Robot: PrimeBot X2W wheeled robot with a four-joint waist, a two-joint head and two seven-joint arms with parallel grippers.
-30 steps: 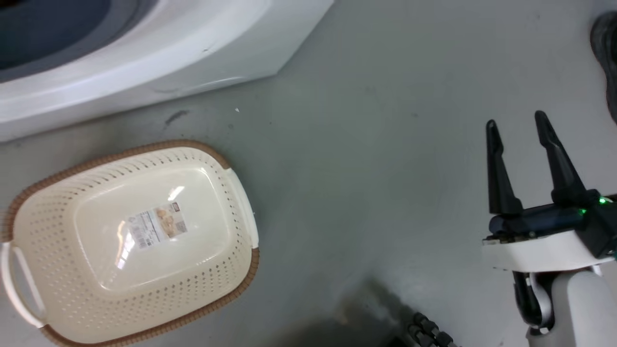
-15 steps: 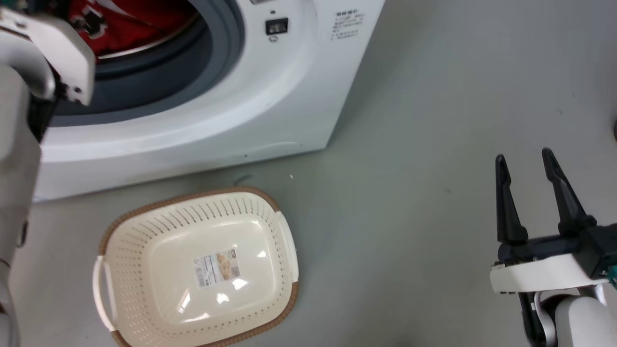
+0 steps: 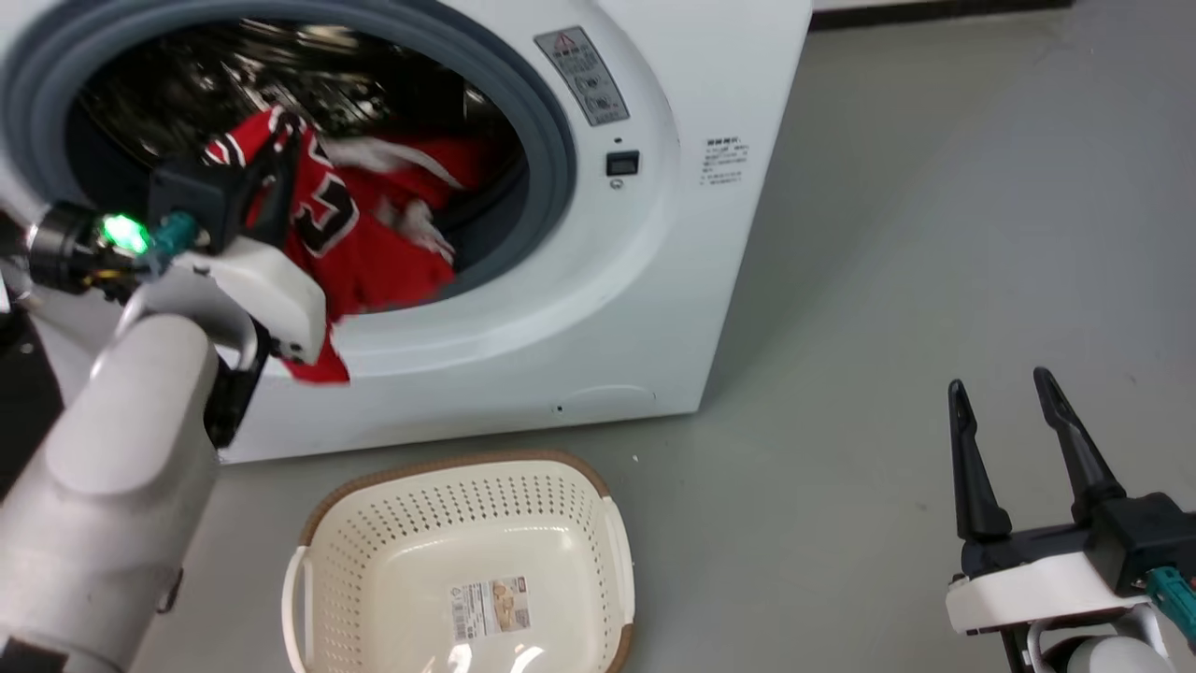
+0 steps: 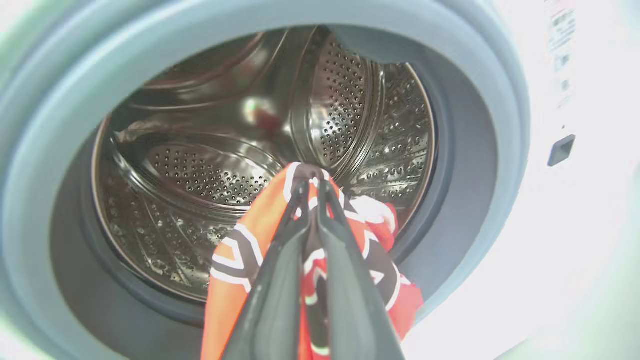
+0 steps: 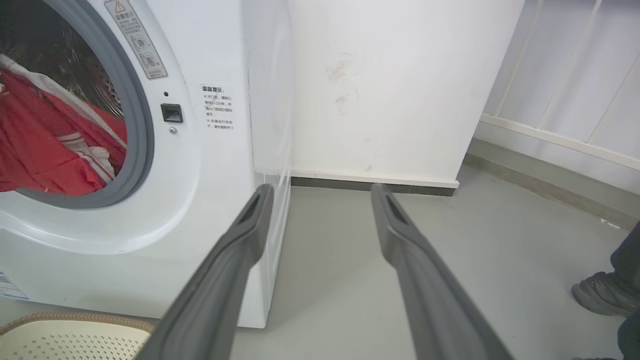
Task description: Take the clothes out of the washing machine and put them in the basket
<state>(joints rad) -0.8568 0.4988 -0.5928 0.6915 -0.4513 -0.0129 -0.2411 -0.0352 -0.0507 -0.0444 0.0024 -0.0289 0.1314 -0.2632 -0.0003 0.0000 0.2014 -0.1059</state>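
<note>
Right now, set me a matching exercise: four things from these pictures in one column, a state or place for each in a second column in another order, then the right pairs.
Column one
1. left gripper
2. right gripper
3. basket
4. jersey

Column two
A. open, holding nothing
B. empty, on the floor
C. shut on red cloth
D. hanging partly out of the washing machine

Pairs: 1-C, 2-A, 3-B, 4-D

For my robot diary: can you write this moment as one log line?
left jaws: shut on red jersey at washing machine mouth | right jaws: open | basket: empty
</note>
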